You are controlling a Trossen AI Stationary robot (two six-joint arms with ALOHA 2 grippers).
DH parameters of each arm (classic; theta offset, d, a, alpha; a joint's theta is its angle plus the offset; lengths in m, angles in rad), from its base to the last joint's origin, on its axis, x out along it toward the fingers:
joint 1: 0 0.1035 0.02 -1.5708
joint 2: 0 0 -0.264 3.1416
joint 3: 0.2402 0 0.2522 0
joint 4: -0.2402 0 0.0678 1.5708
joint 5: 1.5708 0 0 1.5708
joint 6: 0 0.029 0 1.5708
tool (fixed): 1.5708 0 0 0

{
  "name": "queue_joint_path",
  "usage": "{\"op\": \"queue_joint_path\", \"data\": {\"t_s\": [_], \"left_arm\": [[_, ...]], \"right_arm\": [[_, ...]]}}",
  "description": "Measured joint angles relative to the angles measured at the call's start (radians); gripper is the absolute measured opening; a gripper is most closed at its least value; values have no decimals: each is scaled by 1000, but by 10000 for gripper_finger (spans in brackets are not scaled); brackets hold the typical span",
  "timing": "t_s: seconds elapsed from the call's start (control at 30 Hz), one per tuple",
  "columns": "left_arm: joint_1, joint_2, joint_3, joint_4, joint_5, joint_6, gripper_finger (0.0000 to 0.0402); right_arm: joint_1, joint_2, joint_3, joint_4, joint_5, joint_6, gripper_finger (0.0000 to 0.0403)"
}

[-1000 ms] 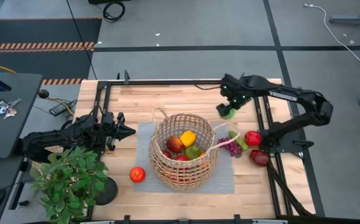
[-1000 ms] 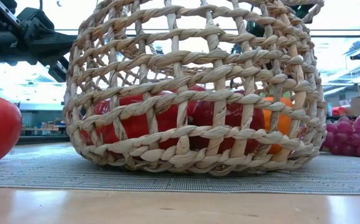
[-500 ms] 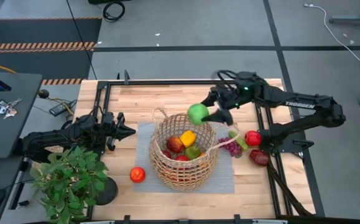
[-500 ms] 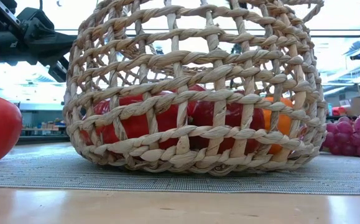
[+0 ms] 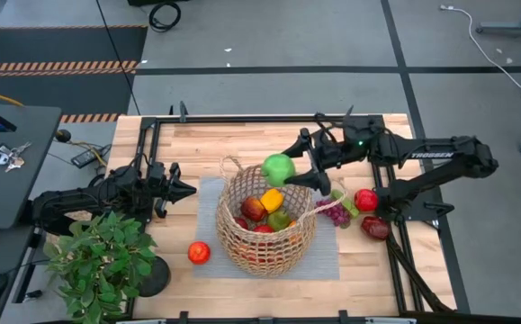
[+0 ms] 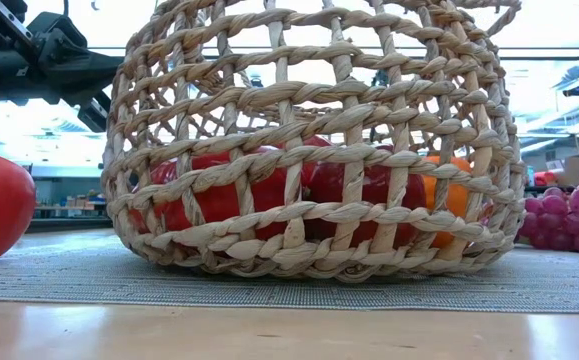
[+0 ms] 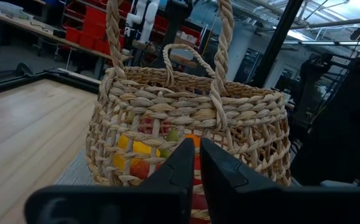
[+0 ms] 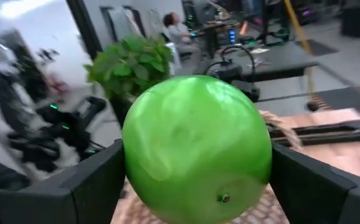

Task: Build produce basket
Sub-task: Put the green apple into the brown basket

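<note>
The green apple [image 5: 279, 167] hangs over the far rim of the basket [image 5: 233, 236], clamped between the spread fingers of the right gripper [image 5: 293, 167], which reaches in from the right side of the table. The basket stands on a grey mat [image 5: 330, 256] at the table's middle, with red, yellow and orange produce [image 5: 264, 209] inside. Purple grapes [image 5: 336, 214] lie just beside its right wall, with two red fruits [image 5: 366, 200] farther right. A red apple [image 5: 199, 253] sits near its left front. The left gripper [image 5: 185, 190] waits left of the basket, fingers pressed together and empty, beside a potted plant [image 5: 98, 261].
</note>
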Motion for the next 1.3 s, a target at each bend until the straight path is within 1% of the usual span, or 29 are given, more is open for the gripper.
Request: {"op": "queue_joint_path", "data": {"t_s": [0.13,0.2,0.3,0.4,0.5,0.67,0.77,0.83,1.0,1.1,1.2,1.3], "left_arm": [[0,0,0,0,0,0,28],[0,0,0,0,0,1,29],[0,0,0,0,0,0,33],[0,0,0,0,0,0,36],[0,0,0,0,0,0,34],[0,0,0,1,0,0,28],[0,0,0,1,0,0,29],[0,0,0,0,0,0,31],[0,0,0,1,0,1,36],[0,0,0,1,0,0,33],[0,0,0,1,0,0,30],[0,0,0,1,0,0,28]], "right_arm": [[59,28,82,-97,137,-132,363],[94,42,138,-172,225,-227,363],[147,67,201,-221,328,-384,363],[190,77,226,-222,390,-543,363],[221,77,226,-212,433,-737,363],[267,75,227,-204,548,-1046,363],[282,75,227,-208,600,-1149,363],[285,75,223,-207,616,-1162,363],[285,75,222,-216,618,-1156,363],[285,75,222,-216,618,-1125,363],[273,76,221,-219,617,-1017,363],[240,92,221,-230,614,-827,363]]}}
